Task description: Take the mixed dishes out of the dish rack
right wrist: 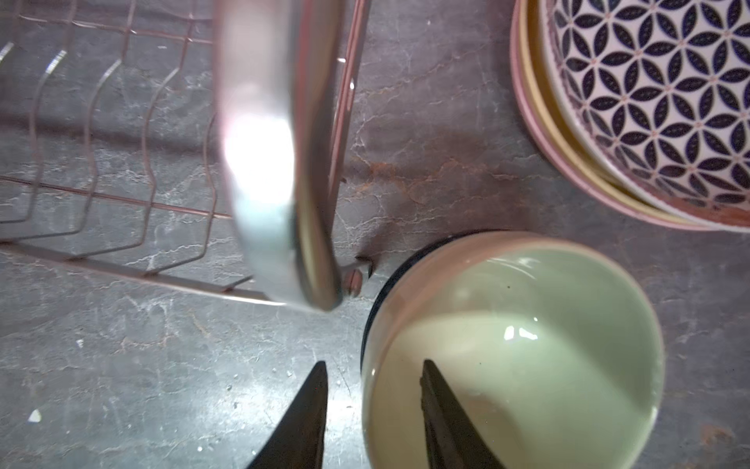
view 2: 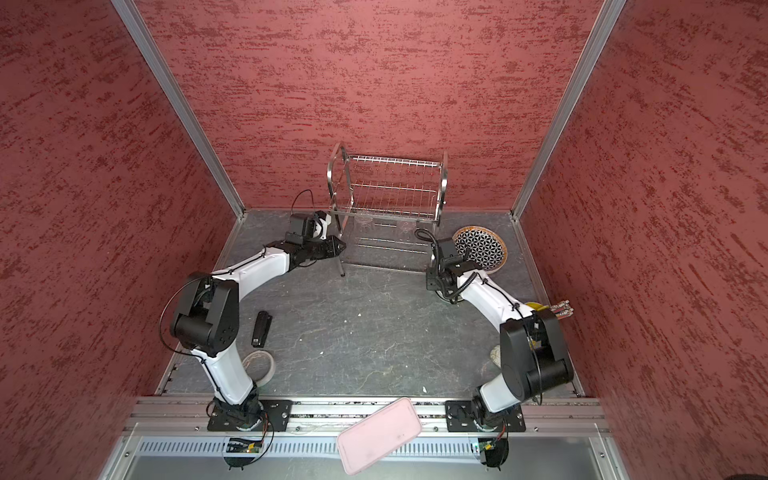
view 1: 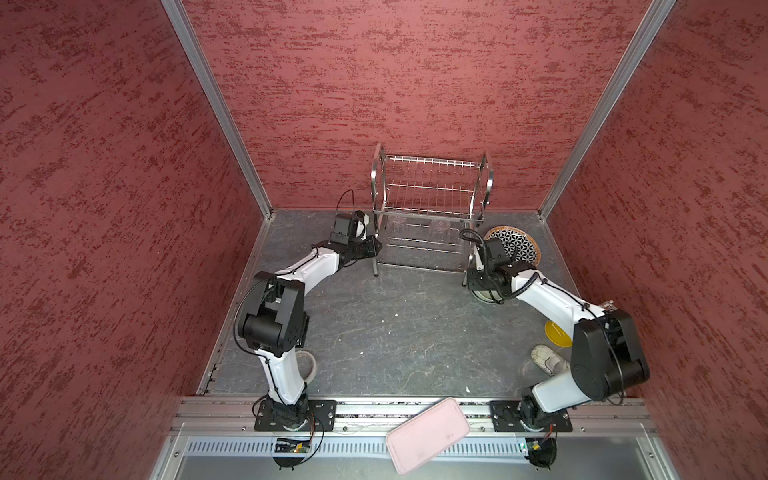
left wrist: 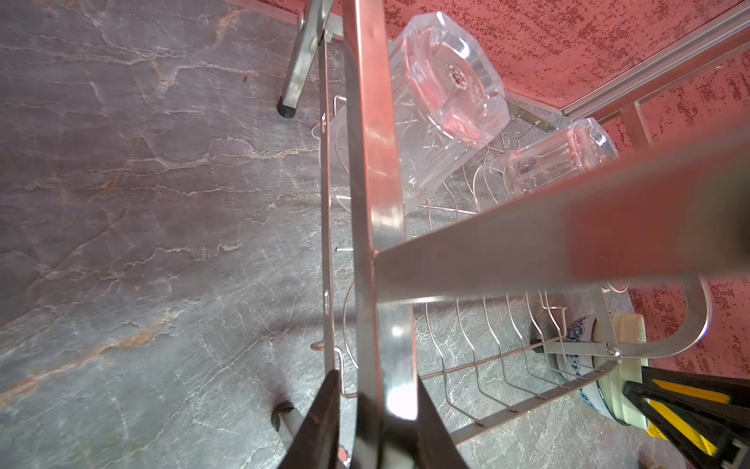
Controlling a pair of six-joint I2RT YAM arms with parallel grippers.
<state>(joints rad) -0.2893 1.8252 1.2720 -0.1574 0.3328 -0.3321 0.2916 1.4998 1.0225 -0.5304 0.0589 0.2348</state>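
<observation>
The dish rack (view 1: 432, 195) (view 2: 388, 195) stands at the back of the table. My left gripper (view 1: 376, 246) (left wrist: 377, 379) is shut on its steel side frame (left wrist: 373, 162). Two clear cups (left wrist: 442, 93) (left wrist: 556, 158) lie on its lower tier. My right gripper (view 1: 476, 286) (right wrist: 374, 362) is open astride the rim of the pale green bowl (right wrist: 527, 345), one finger inside and one outside. That bowl sits nested in the blue-floral white bowl (left wrist: 574, 357). Beside it the black-and-white geometric plate (right wrist: 657, 101) (view 1: 515, 243) lies stacked on the yellow-orange plate (right wrist: 542, 117) and the pink plate (right wrist: 527, 122).
A pink rectangular tray (view 1: 428, 434) lies across the front rail. A yellow cup of sticks (view 2: 561, 309) and a crumpled white cloth (view 1: 548, 359) sit under my right arm. A tape roll (view 2: 259, 365) and a black stapler-like object (view 2: 262, 328) lie near my left arm. Red walls close in on three sides.
</observation>
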